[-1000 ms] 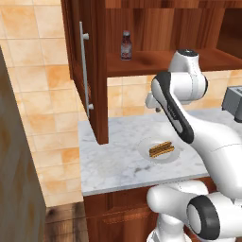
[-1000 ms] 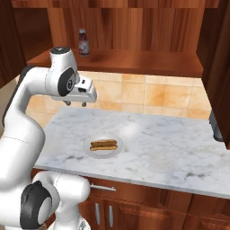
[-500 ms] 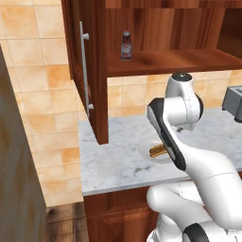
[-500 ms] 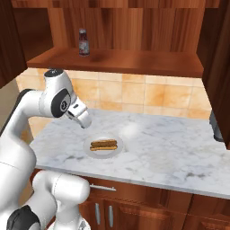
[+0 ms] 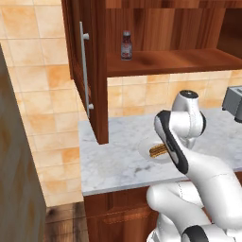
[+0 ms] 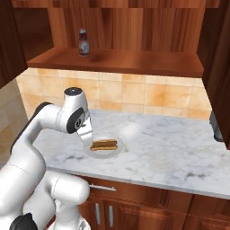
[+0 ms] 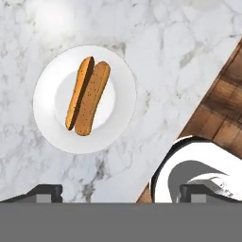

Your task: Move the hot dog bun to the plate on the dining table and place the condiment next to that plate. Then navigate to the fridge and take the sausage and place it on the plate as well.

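The hot dog bun (image 7: 87,97) is tan-orange with a lengthwise split and lies on a pale whitish plate (image 7: 118,113) on the small marble counter (image 6: 170,148). In the base views the bun (image 6: 104,144) (image 5: 157,150) sits near the counter's front. My gripper (image 6: 86,140) hangs just above the pale plate's left rim, pointing down. In the hand view my gripper (image 7: 120,194) is open with nothing between its jaws, and the bun lies above and left of them. The condiment (image 5: 126,46) (image 6: 83,42) stands upright on the open cabinet's wooden shelf. The task's plate, the dining table and the sausage are out of view.
The wooden cabinet door (image 5: 87,71) with a bar handle stands open over the counter's left end. A grey toaster (image 5: 234,101) sits at the counter's far right. A tall grey-brown panel (image 5: 19,165) fills the left edge. Orange tiles back the counter.
My arm has swung down from shelf height to just above the pale plate. The jaws have stayed open. Bun and condiment have not moved.
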You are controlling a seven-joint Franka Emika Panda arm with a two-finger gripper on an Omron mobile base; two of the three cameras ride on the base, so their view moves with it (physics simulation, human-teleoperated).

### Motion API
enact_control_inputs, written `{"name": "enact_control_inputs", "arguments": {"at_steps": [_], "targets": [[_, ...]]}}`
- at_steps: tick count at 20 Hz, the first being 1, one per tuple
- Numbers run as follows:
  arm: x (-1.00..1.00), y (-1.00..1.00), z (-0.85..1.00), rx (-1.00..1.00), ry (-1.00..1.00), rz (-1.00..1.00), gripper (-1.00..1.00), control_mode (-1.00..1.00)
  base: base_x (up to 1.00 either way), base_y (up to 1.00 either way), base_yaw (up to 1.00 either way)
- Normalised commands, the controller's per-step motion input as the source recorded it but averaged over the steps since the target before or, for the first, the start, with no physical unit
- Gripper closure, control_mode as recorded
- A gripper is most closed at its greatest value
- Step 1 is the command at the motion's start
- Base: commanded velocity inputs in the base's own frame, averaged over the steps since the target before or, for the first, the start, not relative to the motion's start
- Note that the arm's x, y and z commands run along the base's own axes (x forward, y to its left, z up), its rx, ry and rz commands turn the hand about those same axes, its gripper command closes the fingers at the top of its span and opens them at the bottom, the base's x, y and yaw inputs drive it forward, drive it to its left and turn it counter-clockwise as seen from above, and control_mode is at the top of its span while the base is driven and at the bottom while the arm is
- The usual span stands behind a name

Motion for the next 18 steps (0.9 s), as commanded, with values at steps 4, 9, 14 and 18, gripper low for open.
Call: {"name": "enact_control_inputs", "arguments": {"at_steps": [4,9,14,18], "targets": [[0.13,-0.27,-0.49,0.13,0.0,-0.09,-1.0,-1.0,0.0,0.0,0.0],[0.24,-0.16,-0.37,0.11,0.0,-0.02,-1.0,-1.0,0.0,0.0,0.0],[0.31,-0.04,-0.18,0.09,0.05,-0.02,-1.0,-1.0,0.0,0.0,0.0],[0.36,0.0,-0.13,0.05,0.09,-0.06,-1.0,-1.0,0.0,0.0,0.0]]}}
